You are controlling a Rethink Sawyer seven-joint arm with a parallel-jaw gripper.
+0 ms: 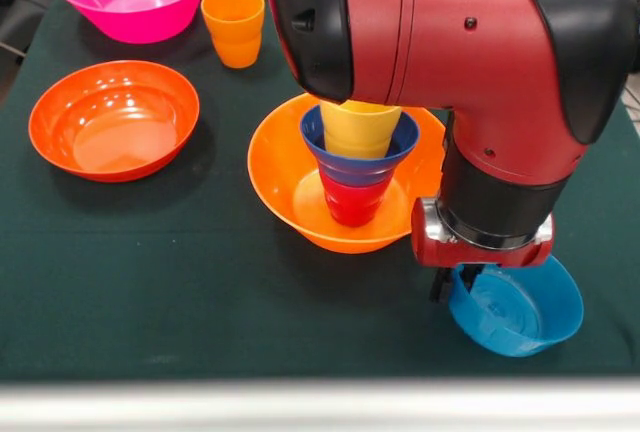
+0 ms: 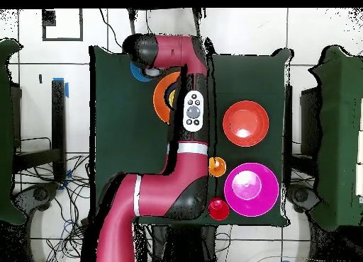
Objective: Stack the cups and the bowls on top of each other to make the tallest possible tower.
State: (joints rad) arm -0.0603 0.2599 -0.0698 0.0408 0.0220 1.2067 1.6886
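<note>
Directly beneath the gripper [image 1: 455, 287] a light blue bowl [image 1: 520, 310] is seen, its rim gripped between the closed fingers.

The red and black arm [image 1: 450, 42] bends at a bulky elbow and drops its wrist [image 1: 485, 222] straight down, with the gripper [image 1: 455, 280] low at the counter's near edge; its jaws are in sight at the blue bowl's rim.
</note>
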